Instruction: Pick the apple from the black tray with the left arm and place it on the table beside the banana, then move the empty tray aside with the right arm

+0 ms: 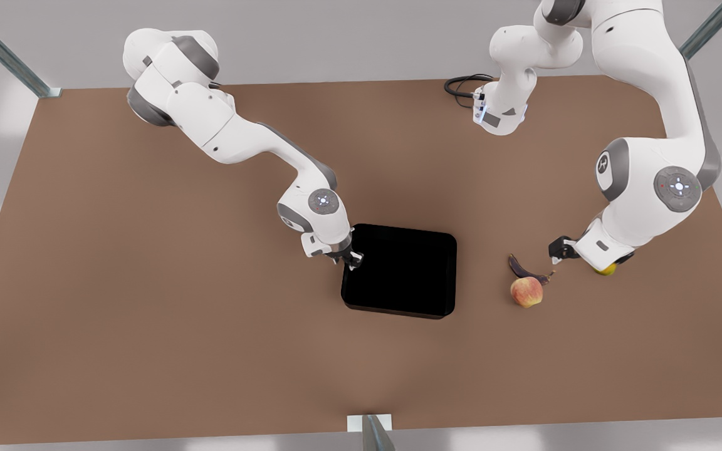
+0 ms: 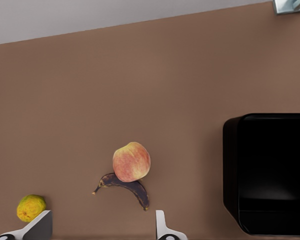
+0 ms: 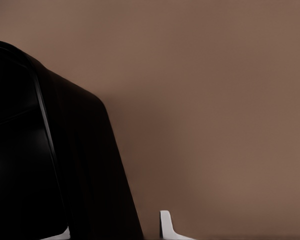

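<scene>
The apple (image 1: 526, 292) (image 2: 131, 161) lies on the table (image 1: 148, 313), touching the dark banana (image 1: 524, 269) (image 2: 125, 184). My left gripper (image 1: 556, 254) (image 2: 103, 216) hovers just beside them on the front view's right, open and holding nothing. The black tray (image 1: 398, 311) (image 2: 230, 165) (image 3: 90, 165) sits empty at the table's middle. At its edge on the front view's left, near the far corner, my right gripper (image 1: 353, 258) (image 3: 112, 226) is open with its fingers astride the rim.
A yellow-green round fruit (image 1: 606, 270) (image 2: 30, 207) lies under the left arm's wrist, close to one left finger. A black cable (image 1: 461, 84) loops at the table's far edge. Bare tabletop spreads on the front view's left and near side.
</scene>
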You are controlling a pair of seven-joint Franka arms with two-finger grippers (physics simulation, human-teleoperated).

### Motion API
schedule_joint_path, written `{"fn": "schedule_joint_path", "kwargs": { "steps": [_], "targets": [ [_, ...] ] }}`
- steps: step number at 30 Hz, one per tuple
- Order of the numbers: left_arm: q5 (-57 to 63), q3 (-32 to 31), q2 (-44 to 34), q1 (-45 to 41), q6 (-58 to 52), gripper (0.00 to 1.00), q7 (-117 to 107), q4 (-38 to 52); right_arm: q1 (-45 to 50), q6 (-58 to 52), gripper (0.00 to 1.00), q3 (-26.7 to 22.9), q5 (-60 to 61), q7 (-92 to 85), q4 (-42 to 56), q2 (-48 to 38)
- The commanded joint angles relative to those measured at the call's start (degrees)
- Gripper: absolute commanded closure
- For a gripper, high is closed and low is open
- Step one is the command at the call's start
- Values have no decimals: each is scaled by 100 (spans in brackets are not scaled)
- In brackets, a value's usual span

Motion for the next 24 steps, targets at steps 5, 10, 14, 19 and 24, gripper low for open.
{"fn": "schedule_joint_path", "kwargs": {
  "steps": [5,10,14,19,24],
  "targets": [
    [4,1,1,9,-11,0,301,10,-180,-264,69,281,107,-556,13,-27],
    [4,1,-8,9,-11,0,301,19,-188,-264,83,316,116,-600,22,-27],
    [4,10,-8,9,-11,0,310,27,-531,-827,92,773,116,-863,75,-211],
    [12,10,-8,1,-11,0,257,27,-1471,-1881,95,1626,107,-1777,84,-361],
    [56,308,-105,18,-397,0,117,150,-1797,-3200,95,1231,142,-4246,417,-923]
  ]
}}
